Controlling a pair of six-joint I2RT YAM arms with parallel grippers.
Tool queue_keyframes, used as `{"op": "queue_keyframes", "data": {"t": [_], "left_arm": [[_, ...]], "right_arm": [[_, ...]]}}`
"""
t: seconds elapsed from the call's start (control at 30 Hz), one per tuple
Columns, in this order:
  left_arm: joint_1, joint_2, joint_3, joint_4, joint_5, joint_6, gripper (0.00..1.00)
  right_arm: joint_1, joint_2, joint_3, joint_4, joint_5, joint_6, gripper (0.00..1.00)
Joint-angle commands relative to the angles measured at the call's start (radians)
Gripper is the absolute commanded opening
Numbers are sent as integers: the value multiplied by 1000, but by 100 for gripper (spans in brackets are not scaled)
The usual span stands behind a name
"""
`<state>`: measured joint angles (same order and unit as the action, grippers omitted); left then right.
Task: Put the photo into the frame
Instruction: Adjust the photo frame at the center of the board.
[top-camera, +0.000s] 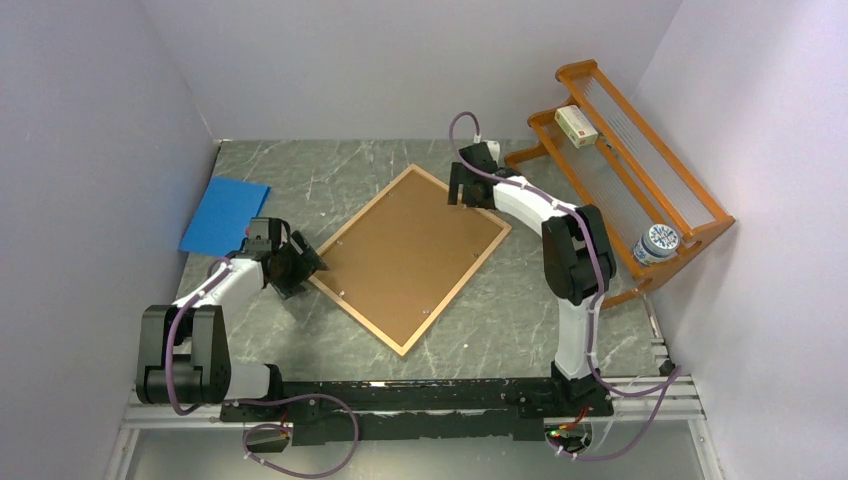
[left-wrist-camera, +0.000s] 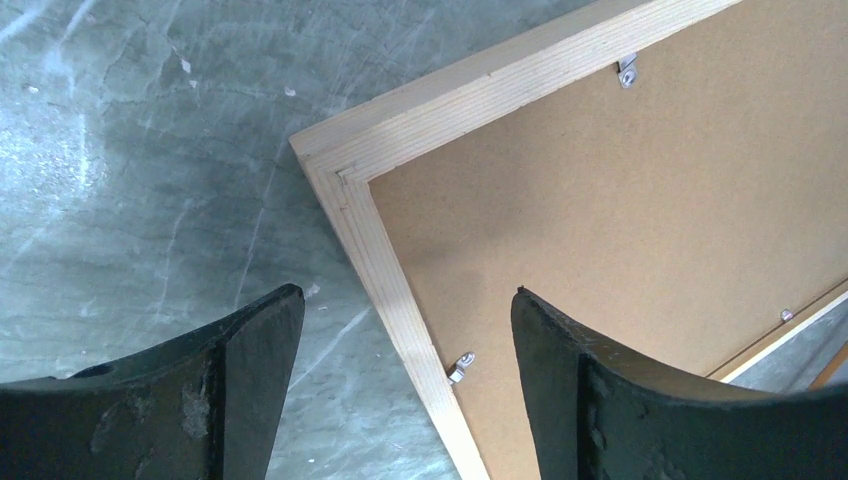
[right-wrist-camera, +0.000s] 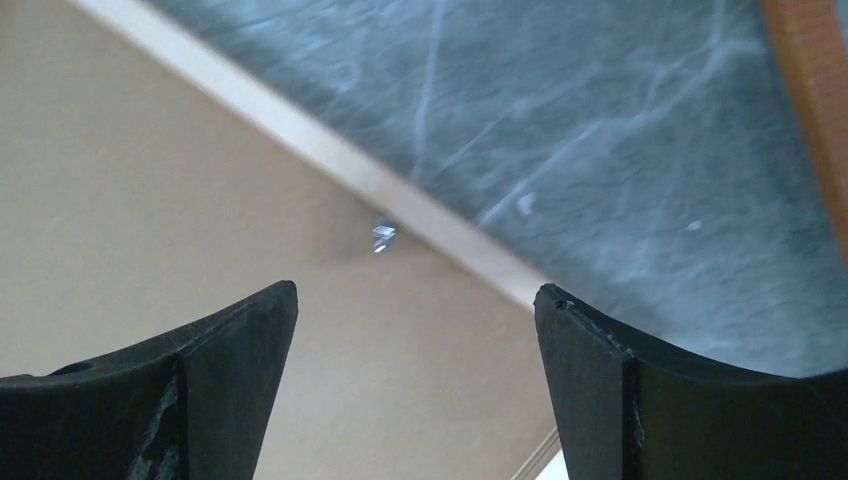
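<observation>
Flanking frame (left-wrist-camera: 385, 285) — left tool (top-camera: 310, 266), right tool (top-camera: 462, 190) agape.

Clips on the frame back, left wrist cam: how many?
3: one clip on the frame's top rail, one on its left rail, one far right. Others may be out of view.

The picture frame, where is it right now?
In the top view the frame lies back-up mid-table between the two arms, its left corner under the left claw, its far edge under the right claw.
</observation>
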<state>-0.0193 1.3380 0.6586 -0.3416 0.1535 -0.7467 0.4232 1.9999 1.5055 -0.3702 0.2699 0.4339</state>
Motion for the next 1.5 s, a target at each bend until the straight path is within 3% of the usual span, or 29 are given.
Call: {"op": "queue_keyframes", "data": {"t": [0.0,0.27,0.7,1.17,1.47], "left_arm": [[-2,-16,-15,1,35,-22,81],[-2,-7,-41,13,70,-64,82],[0,94,22,118,210,0,82],[1,332,215,161,262,27,79],[1,406,277,135,224,31,77]], "right_arm": [[-45,52,112,-53,70,-87,92],[-132,161,193,-80,-119,-117,93],[-160,50,-4,-59,-420,-153,92],[-156,-326,-491,63,-534,19,88],[-86,-528,-732,100,-438,190,86]]}}
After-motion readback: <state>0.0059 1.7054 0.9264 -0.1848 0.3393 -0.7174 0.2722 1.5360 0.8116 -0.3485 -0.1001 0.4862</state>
